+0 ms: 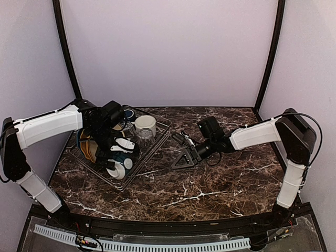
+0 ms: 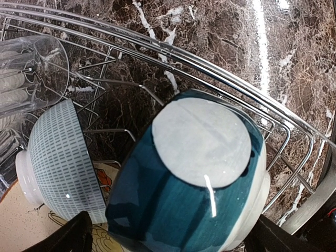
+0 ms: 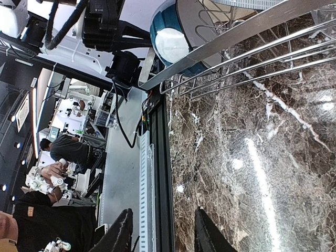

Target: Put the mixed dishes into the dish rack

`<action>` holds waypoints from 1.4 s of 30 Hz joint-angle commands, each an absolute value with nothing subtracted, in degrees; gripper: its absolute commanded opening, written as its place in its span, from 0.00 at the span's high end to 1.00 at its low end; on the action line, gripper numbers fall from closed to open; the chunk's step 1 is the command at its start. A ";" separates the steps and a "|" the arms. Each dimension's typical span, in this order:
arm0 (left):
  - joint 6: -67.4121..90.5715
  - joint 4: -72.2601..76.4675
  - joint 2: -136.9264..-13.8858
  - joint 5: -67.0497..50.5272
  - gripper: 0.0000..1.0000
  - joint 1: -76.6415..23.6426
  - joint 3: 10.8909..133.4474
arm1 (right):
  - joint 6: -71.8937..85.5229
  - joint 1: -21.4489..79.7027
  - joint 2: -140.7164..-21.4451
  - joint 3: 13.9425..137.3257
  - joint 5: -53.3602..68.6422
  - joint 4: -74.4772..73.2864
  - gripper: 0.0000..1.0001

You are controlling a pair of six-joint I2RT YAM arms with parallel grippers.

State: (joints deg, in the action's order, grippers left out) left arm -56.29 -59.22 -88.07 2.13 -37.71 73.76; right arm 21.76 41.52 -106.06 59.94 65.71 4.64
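- The dish rack [image 1: 156, 145] sits on the table [image 1: 226, 178], at 9 o'clock from its middle.
- In the rack stands an upturned mug [image 2: 199, 178], with a bowl [image 2: 63, 152] on its side just beside it at 1 o'clock.
- The ribbed glass [image 2: 26, 68] is at the bowl's 2 o'clock.
- The patterned plate [image 2: 26, 220] lies beneath the bowl.

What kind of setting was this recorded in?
Probably a robotics lab test booth: plain walls enclose a marble-look table, and the right wrist view shows people at workbenches beyond.
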 commanded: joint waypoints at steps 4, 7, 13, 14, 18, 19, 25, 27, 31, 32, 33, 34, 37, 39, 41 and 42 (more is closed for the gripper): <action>-55.73 -57.77 -84.56 2.88 0.01 -37.35 74.62 | 21.49 41.21 -103.63 59.97 64.74 3.97 0.62; -55.51 -57.31 -83.46 2.81 0.01 -37.35 74.73 | 21.53 41.21 -103.56 60.15 64.61 3.70 0.62; -54.79 -56.95 -81.78 1.46 0.01 -37.27 75.98 | 21.71 41.21 -103.26 60.48 64.27 3.13 0.62; -54.64 -56.86 -81.38 1.00 0.01 -37.27 76.34 | 21.59 41.15 -103.02 60.61 64.14 2.83 0.62; -53.31 -55.75 -80.19 -1.19 0.01 -37.27 77.75 | 20.33 41.22 -101.48 61.37 62.43 0.36 0.62; -52.77 -54.87 -79.91 -1.84 0.01 -37.20 77.99 | 19.79 41.14 -100.92 61.71 61.87 -1.41 0.62; -44.71 -49.10 -78.63 -5.20 0.01 -35.71 81.89 | 18.19 38.98 -96.79 62.83 57.76 -6.34 0.59; -43.32 -49.58 -78.70 -7.01 0.01 -35.46 83.12 | 18.18 38.12 -95.80 63.06 57.22 -7.16 0.58; -43.81 -54.91 -78.04 -8.90 0.01 -35.61 82.75 | 17.28 37.72 -95.23 63.91 56.48 -9.10 0.58; -43.60 -56.44 -77.69 -9.21 0.01 -35.82 81.79 | 17.35 37.79 -95.44 63.92 56.43 -9.14 0.58; -43.25 -57.44 -77.12 -9.48 0.01 -35.88 81.50 | 17.47 37.79 -95.65 63.94 56.40 -9.02 0.58; -42.39 -59.45 -76.97 -10.02 0.01 -36.04 80.95 | 17.55 37.79 -96.05 63.98 56.42 -8.85 0.58; -41.43 -64.29 -76.63 -9.87 0.01 -36.93 79.66 | 18.26 37.79 -97.44 64.14 57.15 -7.64 0.58; -41.17 -66.89 -76.17 -8.42 0.01 -37.85 77.59 | 18.76 37.79 -98.50 64.11 57.74 -6.55 0.58; -41.70 -67.74 -75.82 -6.53 0.01 -38.44 75.14 | 19.17 37.75 -99.35 64.11 58.28 -5.76 0.58; -42.07 -67.80 -75.56 -6.03 0.01 -38.61 73.37 | 19.43 37.79 -99.67 64.08 58.48 -5.24 0.58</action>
State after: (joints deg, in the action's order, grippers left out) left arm -42.52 -60.80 -77.25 -7.64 -37.63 78.08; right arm 18.65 37.71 -97.67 63.02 57.45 -7.31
